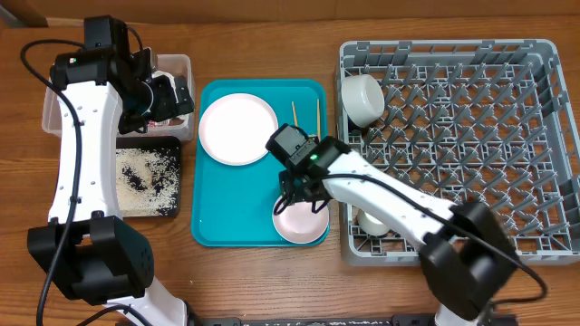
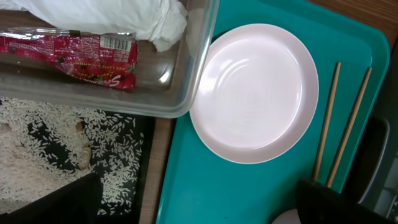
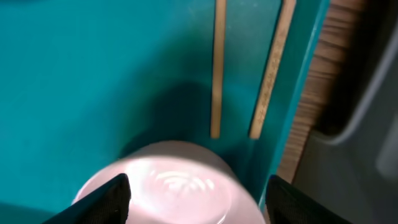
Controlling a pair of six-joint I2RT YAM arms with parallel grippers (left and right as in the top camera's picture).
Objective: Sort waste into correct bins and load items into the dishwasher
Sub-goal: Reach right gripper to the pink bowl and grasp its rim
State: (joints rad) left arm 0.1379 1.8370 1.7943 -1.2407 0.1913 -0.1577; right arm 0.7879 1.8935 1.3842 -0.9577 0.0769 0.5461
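Note:
My right gripper [image 1: 300,201] is open just above a white bowl [image 1: 302,222] at the front right of the teal tray; in the right wrist view its fingers [image 3: 202,202] straddle the bowl [image 3: 168,186]. Two wooden chopsticks [image 1: 306,115] lie on the tray beyond it, and the white plate [image 1: 237,129] lies at the tray's back left. My left gripper [image 1: 170,94] is open and empty over the clear tub [image 1: 178,63]. The tub holds the white napkin [image 2: 124,15] and the red-and-white wrapper [image 2: 81,50]. Rice [image 1: 145,172] lies in the black tray [image 1: 174,210]. A second bowl [image 1: 362,98] and a small cup [image 1: 372,222] sit in the grey rack [image 1: 471,136].
The teal tray [image 1: 217,217] sits between the two bins on the left and the rack on the right. The rack's left wall stands close to the tray's right edge. The left wrist view also shows the plate [image 2: 255,93] and chopsticks [image 2: 339,124].

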